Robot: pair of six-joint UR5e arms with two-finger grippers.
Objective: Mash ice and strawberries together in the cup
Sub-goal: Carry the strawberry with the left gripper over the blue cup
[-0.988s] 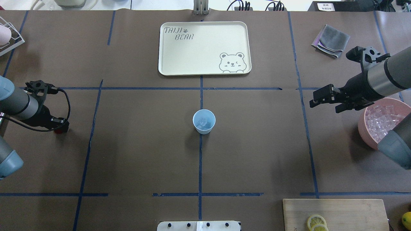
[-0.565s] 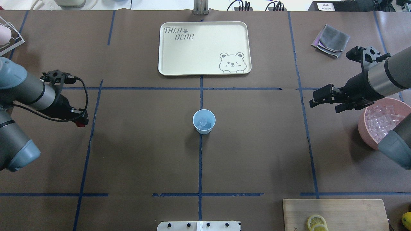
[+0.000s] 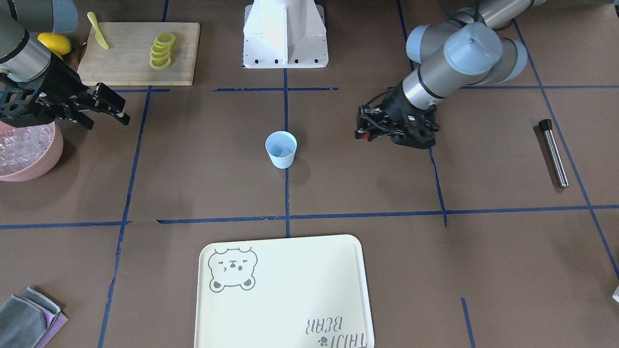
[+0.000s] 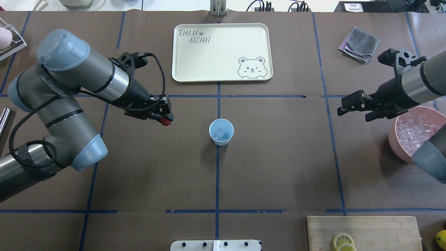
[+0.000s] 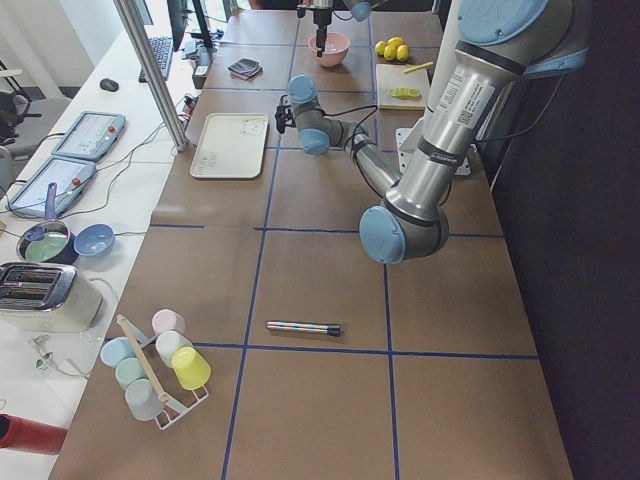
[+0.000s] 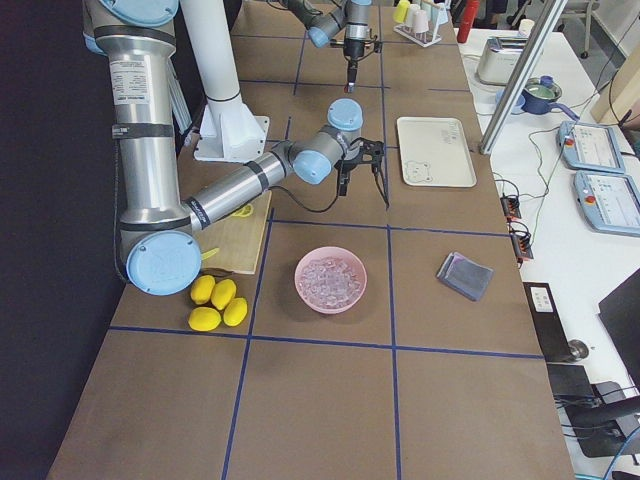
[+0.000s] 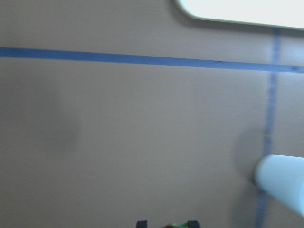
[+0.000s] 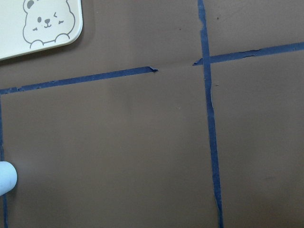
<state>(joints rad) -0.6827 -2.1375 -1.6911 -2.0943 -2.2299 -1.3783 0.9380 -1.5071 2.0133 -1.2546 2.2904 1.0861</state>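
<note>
The left pincer, closed on the strawberry, hung near the cup of ice at mid-bench; the right pincer gaped empty near the right edge.

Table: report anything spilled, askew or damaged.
Nothing is spilled. The cup stands upright with ice inside, and the left claw holds the strawberry. The only flaw is the blue tape line, torn with a ragged gap near the tape crossing.
</note>
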